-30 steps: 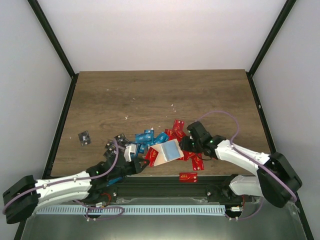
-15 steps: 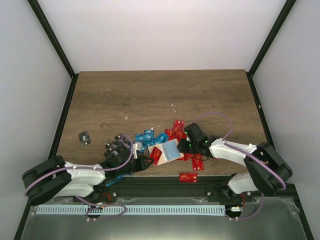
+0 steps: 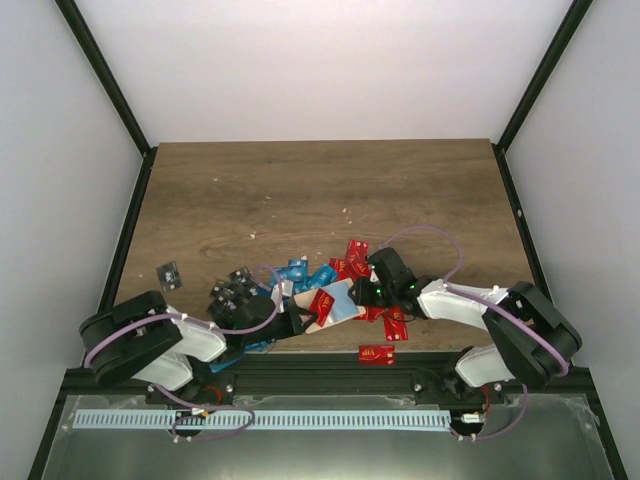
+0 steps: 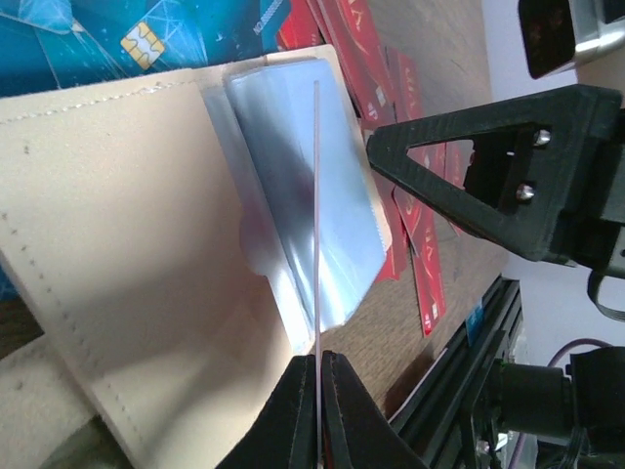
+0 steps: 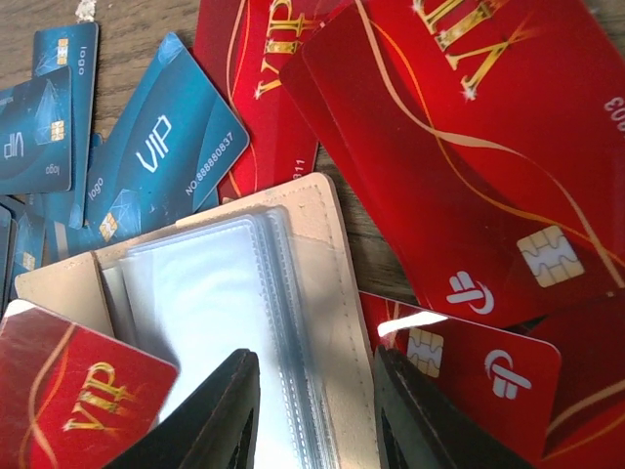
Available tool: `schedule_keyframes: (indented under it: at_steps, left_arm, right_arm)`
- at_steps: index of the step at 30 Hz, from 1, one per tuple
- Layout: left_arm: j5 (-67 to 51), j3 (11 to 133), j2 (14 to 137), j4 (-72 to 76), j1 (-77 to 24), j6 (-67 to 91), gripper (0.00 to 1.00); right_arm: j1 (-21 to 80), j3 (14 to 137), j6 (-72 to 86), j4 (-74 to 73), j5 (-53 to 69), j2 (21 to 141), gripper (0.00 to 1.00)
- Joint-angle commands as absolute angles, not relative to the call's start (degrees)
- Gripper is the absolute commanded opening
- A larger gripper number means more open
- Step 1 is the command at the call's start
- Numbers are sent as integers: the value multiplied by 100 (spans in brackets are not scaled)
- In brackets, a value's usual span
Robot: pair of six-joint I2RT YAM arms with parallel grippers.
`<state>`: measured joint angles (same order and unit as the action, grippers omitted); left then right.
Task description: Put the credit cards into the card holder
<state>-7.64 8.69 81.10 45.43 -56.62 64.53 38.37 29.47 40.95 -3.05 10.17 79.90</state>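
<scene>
While the left gripper (image 4: 317, 366) is clamped on a red card (image 5: 78, 410), which shows only as a thin edge-on line in its wrist view, that card sits over the clear sleeves of the card holder (image 5: 337, 254). Holder lies open at lower centre of the overhead frame, beige flap out, in among the credit cards (image 3: 330, 272). Right gripper (image 5: 314, 376): jaws part-way apart, straddling the sleeve stack and the beige edge. Can't tell if they touch it.

Readable text:
- Held card: gold "VIP".
- Blue card (image 5: 166, 147), upper left of the right wrist frame: white "VIP", "NO.888880837".
- Second blue card (image 5: 63, 98), far left: "logo", gold chip.
- Big red card (image 5: 469, 147), upper right: gold "VIP", chip, white swirl mark.
- The red one behind it shows part of a number, "311".

Surface: dark wood-grain table (image 3: 300, 190), a few white specks mid-table. The pile is at lower centre, with reds to the right, blues in the middle and black cards (image 3: 228, 292) to the left. One lone black card (image 3: 169, 275) lies further left, well apart from the pile. One lone red card (image 3: 376, 353) lies by the front edge.

Room: white walls on three sides, black frame posts (image 3: 100, 75) in the upper corners, metal tray (image 3: 330, 450) along the bottom.
</scene>
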Motion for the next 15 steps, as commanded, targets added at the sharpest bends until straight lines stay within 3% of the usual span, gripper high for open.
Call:
schedule_keyframes:
  at_steps: [1, 10, 15]
  left_arm:
    - [-921, 943, 8613, 5466, -5614, 6512, 4]
    - [-1065, 843, 9046, 6150, -5601, 6779, 4]
    - [-561, 852, 7893, 4654, -5617, 6517, 4]
  right_arm:
    - [3810, 2664, 4077, -606, 1114, 8161, 35]
    - [3808, 2558, 4112, -602, 1144, 8149, 35]
    - [3806, 2549, 4151, -564, 1190, 8252, 34]
